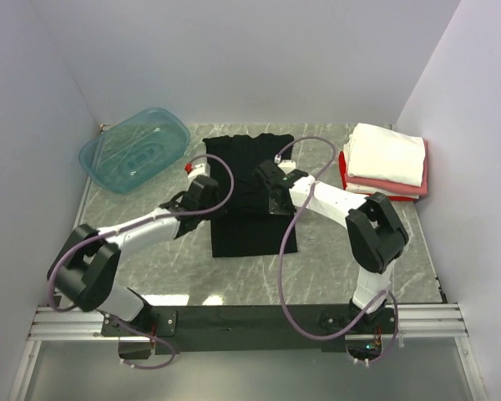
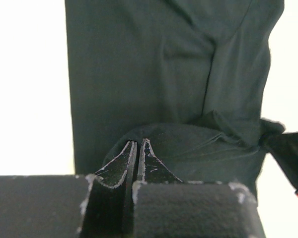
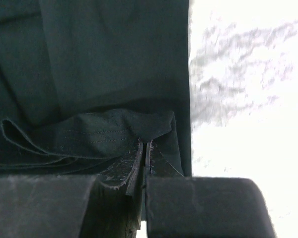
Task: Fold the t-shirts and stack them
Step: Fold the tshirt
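The black t-shirt (image 1: pixel 249 196) lies in a long strip down the middle of the table. My left gripper (image 1: pixel 202 190) is shut on a fold at its left edge; the left wrist view shows the cloth (image 2: pixel 188 144) bunched over the closed fingertips (image 2: pixel 139 144). My right gripper (image 1: pixel 271 185) is shut on the shirt near its right edge; the right wrist view shows a stitched hem (image 3: pixel 89 136) pinched at the fingertips (image 3: pixel 146 146). A stack of folded shirts sits at the back right: white (image 1: pixel 387 153) on top, pink (image 1: pixel 397 187) under it, red (image 1: pixel 345 170) lowest.
A translucent teal tub (image 1: pixel 134 149) stands at the back left, close to the left arm. White walls close in the table on the left, back and right. Grey marbled tabletop (image 1: pixel 326 267) shows round the shirt.
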Available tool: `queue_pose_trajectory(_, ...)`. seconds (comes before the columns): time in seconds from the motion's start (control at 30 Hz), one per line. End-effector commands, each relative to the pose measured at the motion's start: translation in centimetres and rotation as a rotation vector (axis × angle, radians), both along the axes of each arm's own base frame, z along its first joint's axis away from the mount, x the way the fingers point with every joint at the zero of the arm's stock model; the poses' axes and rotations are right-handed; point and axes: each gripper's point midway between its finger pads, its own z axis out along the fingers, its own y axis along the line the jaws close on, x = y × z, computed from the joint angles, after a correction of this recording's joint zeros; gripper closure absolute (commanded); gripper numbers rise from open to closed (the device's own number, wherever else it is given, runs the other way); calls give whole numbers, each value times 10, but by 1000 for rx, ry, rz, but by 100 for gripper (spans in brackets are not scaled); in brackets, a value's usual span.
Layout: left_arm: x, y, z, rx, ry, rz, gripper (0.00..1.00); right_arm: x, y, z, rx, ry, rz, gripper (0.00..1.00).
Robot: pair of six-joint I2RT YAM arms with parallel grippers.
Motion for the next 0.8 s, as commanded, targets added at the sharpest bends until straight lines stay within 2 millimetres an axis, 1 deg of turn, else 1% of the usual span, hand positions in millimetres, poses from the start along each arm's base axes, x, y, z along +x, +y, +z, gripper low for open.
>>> queue_pose_trajectory(0.0, 33, -13, 19, -34, -66, -42, 99, 23, -2, 11, 3, -38, 8, 100)
queue_pose_trajectory(0.07, 41, -15, 10, -22, -40, -38, 99, 29, -3, 10, 7, -39, 2, 100)
queue_pose_trajectory(0.1, 45, -13, 8, -23, -36, -32, 100, 33, -8, 10, 6, -37, -7, 100)
queue_pose_trajectory(0.13, 48, -12, 5, -21, -31, -29, 100, 36, -7, 12, 11, -41, -6, 100)
queue_pose_trajectory(0.17, 51, -11, 1, -20, -22, -24, 100, 39, -7, 11, 8, -38, -6, 100)
queue_pose_trajectory(0.2, 54, -8, -1, -20, -19, -12, 100, 42, -7, 11, 7, -40, 0, 100)
queue_pose_trajectory(0.33, 61, -5, -2, -28, -22, 4, 99, 57, -6, 8, -7, -32, -1, 100)
queue_pose_trajectory(0.43, 65, -1, -5, -31, -15, 20, 99, 63, -5, 1, -18, -15, 2, 100)
queue_pose_trajectory(0.57, 68, 0, -18, -25, 18, 29, 99, 67, -5, -10, -22, 9, 2, 100)
queue_pose_trajectory(0.63, 69, -3, -20, -29, 20, 21, 99, 68, -3, -13, -19, 16, 4, 100)
queue_pose_trajectory(0.7, 71, -4, -23, -26, 27, 21, 99, 70, -2, -14, -16, 16, 7, 100)
queue_pose_trajectory(0.77, 74, -2, -22, -11, 33, 33, 100, 73, -1, -10, -13, 11, 10, 100)
